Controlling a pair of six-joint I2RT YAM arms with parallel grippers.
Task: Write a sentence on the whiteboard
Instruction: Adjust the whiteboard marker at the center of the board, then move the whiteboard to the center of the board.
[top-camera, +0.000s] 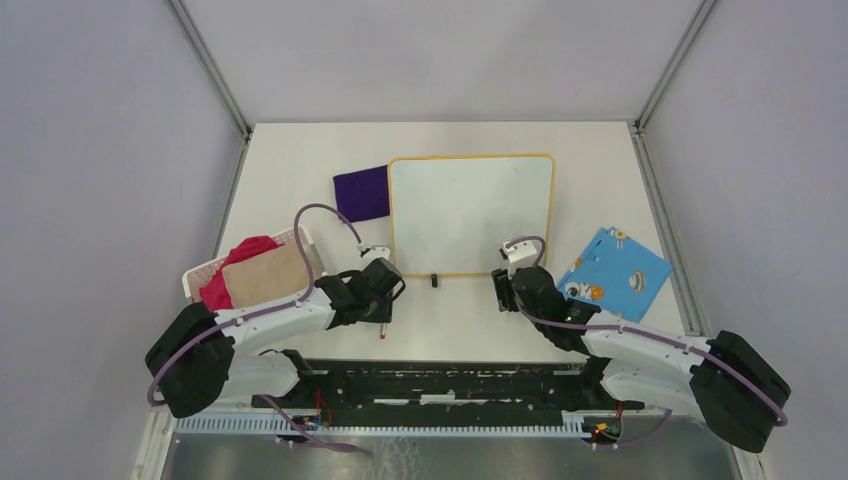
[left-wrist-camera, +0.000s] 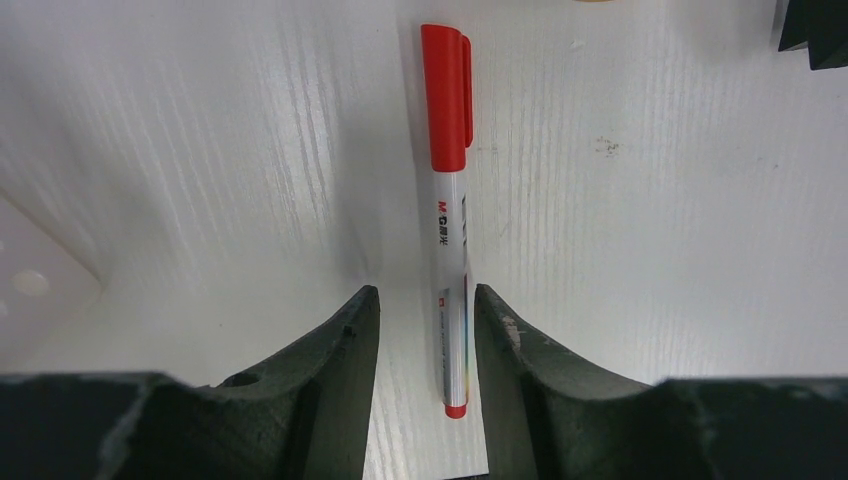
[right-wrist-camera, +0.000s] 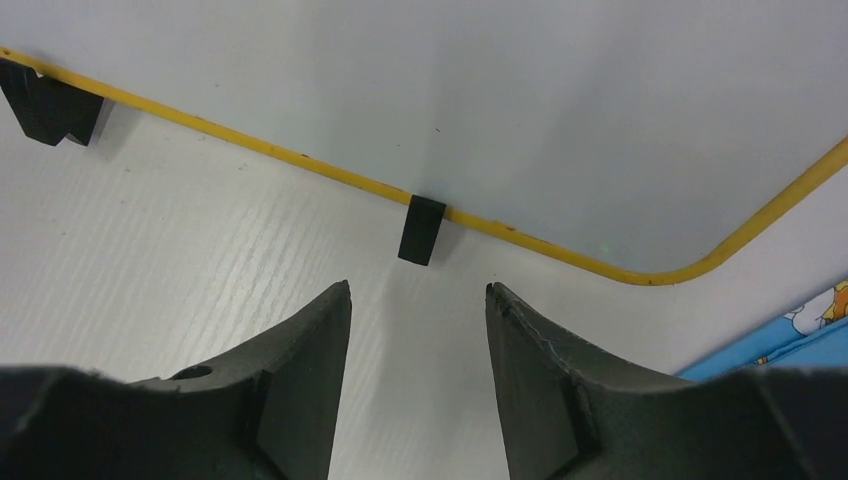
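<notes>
The whiteboard (top-camera: 470, 215) lies flat in the middle of the bench (top-camera: 300, 160) and its surface is blank. So I judge that the writing has not begun, and the step in hand is to take the marker (left-wrist-camera: 445, 200). The marker lies on the bench just before the near left corner of the whiteboard, with its red cap (left-wrist-camera: 446, 95) on and pointing toward the board. The left gripper (left-wrist-camera: 425, 295) is low over it, partly open, with one finger on each side of the barrel. One finger looks very close to the barrel, perhaps touching, while on the other side I see a clear gap, so nothing is gripped. The next move asks me to close squarely on the barrel and lift. After that the cap must come off before any stroke, which probably needs the other arm. The right gripper (right-wrist-camera: 417, 290) is open and empty. It hovers just before the near edge of the whiteboard, close to its right black foot (right-wrist-camera: 421, 230), and touches nothing that I can see.
</notes>
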